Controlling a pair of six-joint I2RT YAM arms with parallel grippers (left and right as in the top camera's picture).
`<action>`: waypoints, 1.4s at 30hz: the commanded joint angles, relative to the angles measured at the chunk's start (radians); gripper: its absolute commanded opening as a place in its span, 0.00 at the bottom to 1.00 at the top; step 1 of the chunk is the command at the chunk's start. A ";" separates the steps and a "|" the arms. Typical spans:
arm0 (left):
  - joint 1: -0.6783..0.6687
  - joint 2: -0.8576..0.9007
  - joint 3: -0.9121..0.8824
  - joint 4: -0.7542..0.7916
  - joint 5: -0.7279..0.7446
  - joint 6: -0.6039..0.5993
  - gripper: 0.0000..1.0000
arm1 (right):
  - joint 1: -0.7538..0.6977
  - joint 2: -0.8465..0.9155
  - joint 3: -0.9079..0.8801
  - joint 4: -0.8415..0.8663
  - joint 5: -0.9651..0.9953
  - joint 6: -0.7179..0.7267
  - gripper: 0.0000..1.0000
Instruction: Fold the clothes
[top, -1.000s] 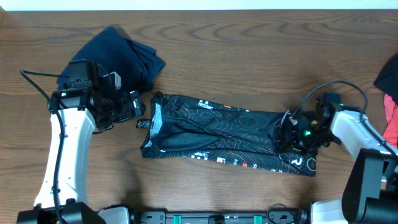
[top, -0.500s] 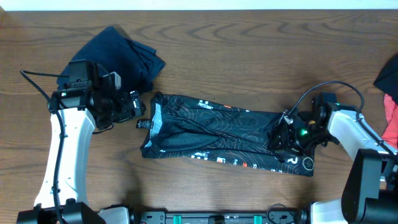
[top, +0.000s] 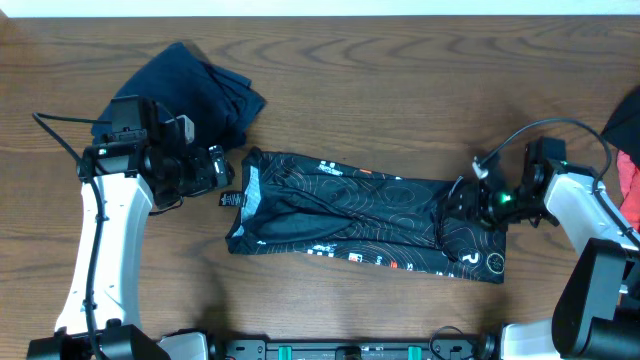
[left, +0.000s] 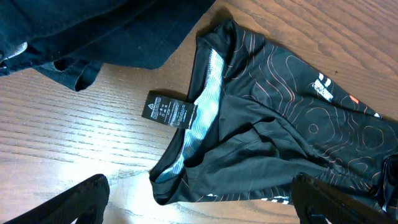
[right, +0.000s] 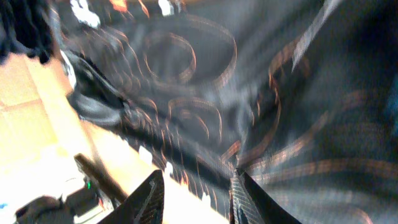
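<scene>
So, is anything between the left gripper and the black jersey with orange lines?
Nothing visible. The open left gripper hangs beside the collar end of the black jersey with orange contour lines; only the jersey's own black label lies there. The crumpled dark blue garment lies to one side, not between.

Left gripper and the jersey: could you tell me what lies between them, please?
Only bare table and the black label of the jersey, shown in the left wrist view.

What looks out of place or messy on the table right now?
The black jersey lies bunched into a wrinkled strip, not flat, with its tag sticking out at the collar end. A dark blue garment sits crumpled just beyond that end.
</scene>
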 joint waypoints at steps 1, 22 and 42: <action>-0.003 -0.005 0.015 -0.003 0.013 0.006 0.95 | -0.009 -0.001 0.019 0.058 0.057 0.096 0.33; -0.003 -0.005 0.015 -0.003 0.013 0.006 0.95 | 0.025 0.045 -0.007 0.350 0.378 0.364 0.41; -0.002 -0.009 0.015 -0.047 0.013 0.037 0.98 | -0.290 -0.024 0.068 0.069 0.383 0.071 0.70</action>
